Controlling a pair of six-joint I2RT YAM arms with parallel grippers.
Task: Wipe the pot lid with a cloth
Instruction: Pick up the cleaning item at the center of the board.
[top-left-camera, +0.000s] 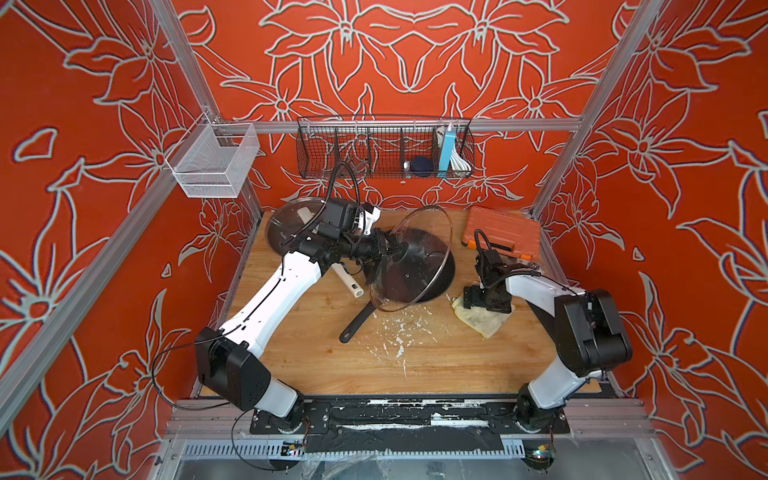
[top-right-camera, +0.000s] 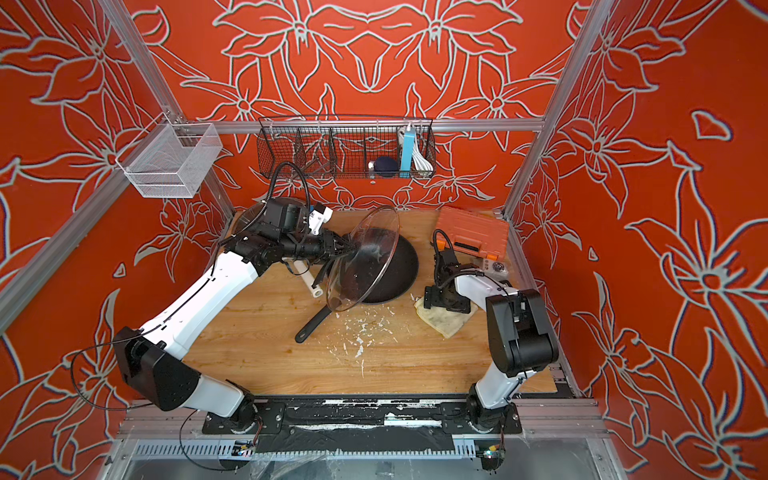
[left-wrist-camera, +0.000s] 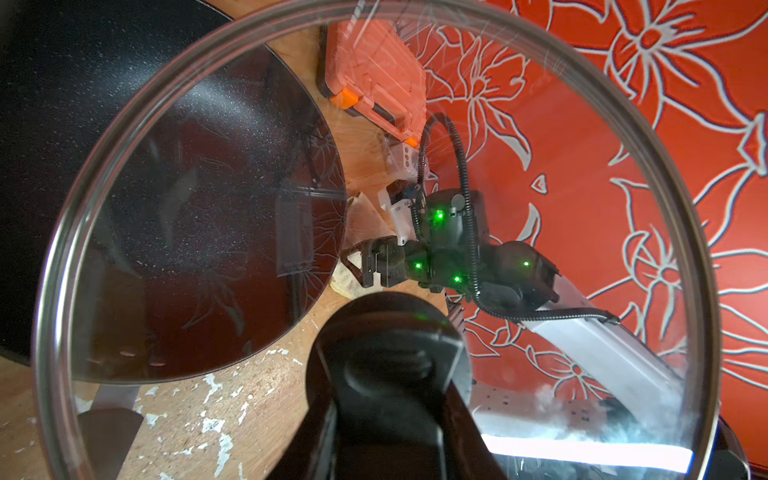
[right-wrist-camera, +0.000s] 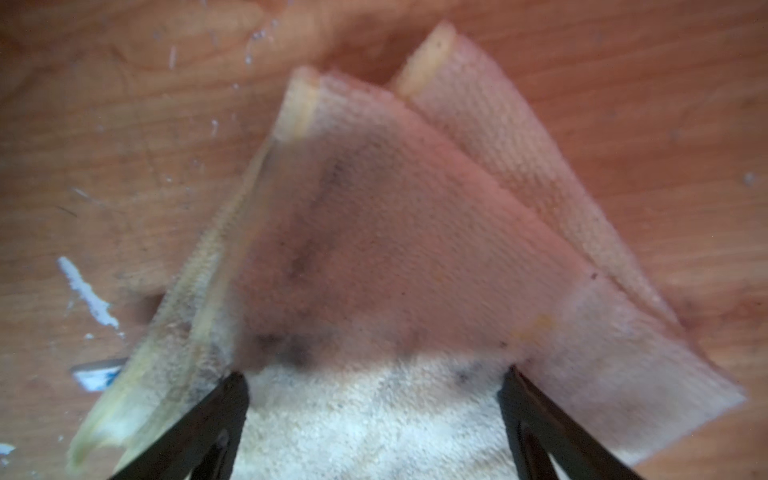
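Left gripper (top-left-camera: 394, 248) clamped on glass lid (top-left-camera: 415, 270) knob, lid tilted over frying pan (top-left-camera: 442, 282). Right gripper (right-wrist-camera: 374, 376) spread wide, tips on stained cloth (right-wrist-camera: 374, 249) on table (top-left-camera: 332, 365). Cloth ungrasped, wiping not started.

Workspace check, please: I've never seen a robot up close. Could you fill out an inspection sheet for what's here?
Surface: wooden table, scattered white flecks.
Job's things: glass lid tilted over black pan; stained cloth folded, lying on the table.
Clutter: second lid, orange case, white handle under the left arm.
Grippers: left gripper shut on the lid's knob; right gripper open, fingers on the cloth.
Cables: black hoses looped at both wrists; thin cable near the left base.
Surroundings: red floral walls, black wire basket, white mesh basket.
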